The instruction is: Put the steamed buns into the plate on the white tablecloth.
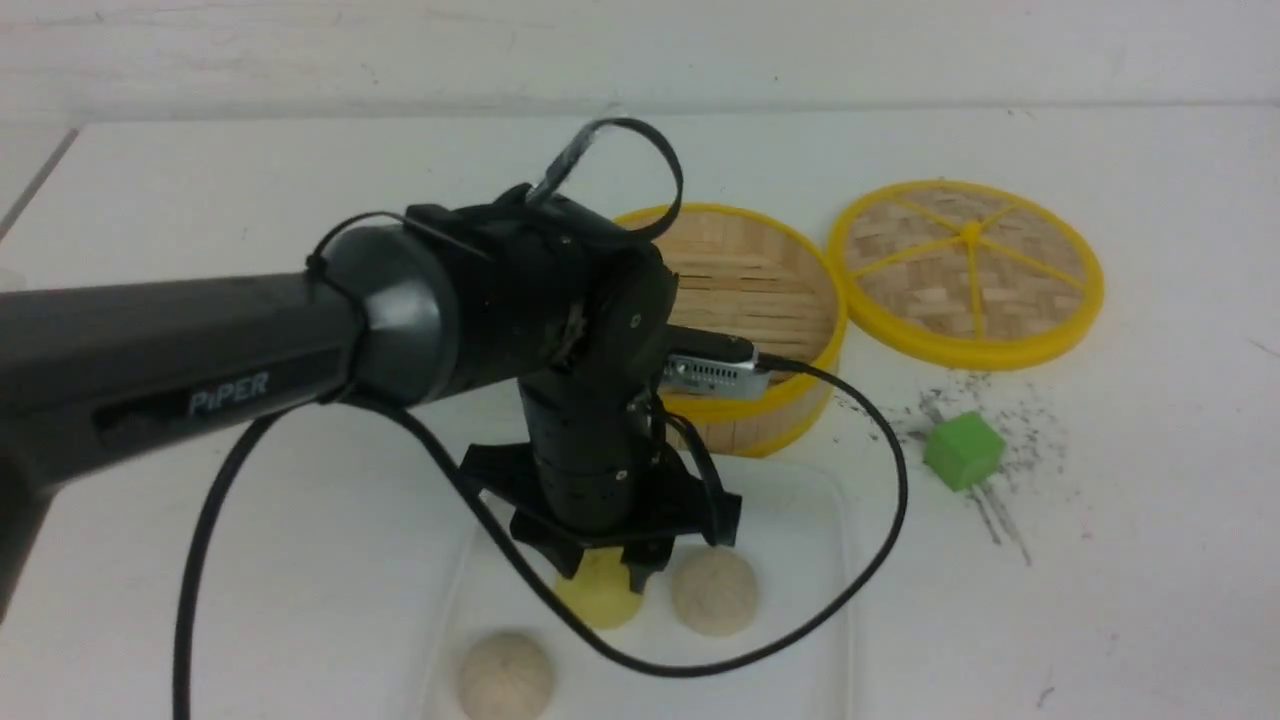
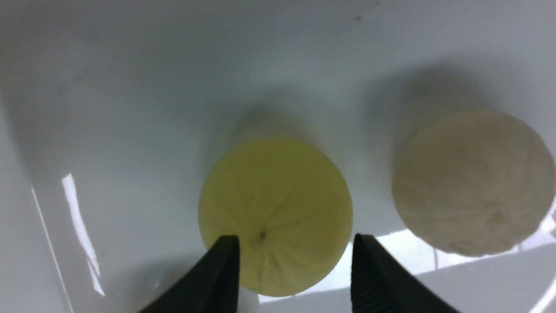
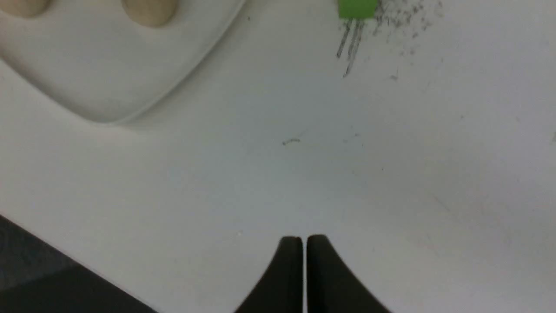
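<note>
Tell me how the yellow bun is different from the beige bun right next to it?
The yellow bun is pale yellow; the beige bun is off-white. The yellow bun lies right under the open left gripper; the beige bun sits clear of it. Both are round, pleated and rest on the plate.

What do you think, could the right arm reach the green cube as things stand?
Probably yes: the right gripper, jaws shut, hangs over open white tablecloth, and nothing lies between it and the green cube. It would have to open first.
</note>
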You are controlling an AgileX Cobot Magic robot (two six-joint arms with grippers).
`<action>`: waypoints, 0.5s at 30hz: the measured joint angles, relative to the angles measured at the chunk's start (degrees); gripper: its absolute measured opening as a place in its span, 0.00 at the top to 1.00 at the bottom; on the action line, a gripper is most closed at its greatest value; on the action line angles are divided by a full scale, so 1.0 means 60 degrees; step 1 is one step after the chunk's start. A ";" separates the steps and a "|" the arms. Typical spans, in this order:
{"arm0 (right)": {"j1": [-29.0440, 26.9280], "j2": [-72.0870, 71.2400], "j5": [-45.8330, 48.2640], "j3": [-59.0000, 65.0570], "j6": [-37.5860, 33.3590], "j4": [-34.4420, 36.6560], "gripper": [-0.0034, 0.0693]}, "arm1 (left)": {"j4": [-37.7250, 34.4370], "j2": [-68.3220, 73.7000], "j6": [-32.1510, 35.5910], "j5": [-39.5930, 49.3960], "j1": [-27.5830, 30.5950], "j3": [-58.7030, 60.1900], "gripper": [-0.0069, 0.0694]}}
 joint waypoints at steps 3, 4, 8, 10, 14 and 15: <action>0.0000 -0.1222 -0.0014 0.0011 0.0413 0.0000 0.90 | 0.0001 -0.0416 0.0032 0.0045 -0.0011 -0.0377 0.38; 0.0000 -0.1386 -0.0050 0.0023 0.0444 0.0000 0.90 | 0.0011 -0.0448 0.0032 0.0045 -0.0019 -0.0407 0.38; 0.0000 -0.2720 -0.1524 0.0569 0.0596 -0.0035 0.89 | 0.0215 -0.0913 0.0042 0.0064 -0.0029 -0.0894 0.38; -0.0008 -0.3277 -0.2952 0.1473 0.0596 -0.0043 0.89 | 0.0329 -0.1095 0.0042 0.0087 -0.0029 -0.1049 0.40; -0.0008 -0.3332 -0.5376 0.3152 0.0613 -0.0065 0.89 | 0.0431 -0.1148 0.0051 0.0126 -0.0029 -0.1083 0.50; -0.0008 -0.3332 -0.5485 0.3231 0.0606 -0.0065 0.89 | 0.0448 -0.1148 0.0062 0.0137 -0.0029 -0.1083 0.51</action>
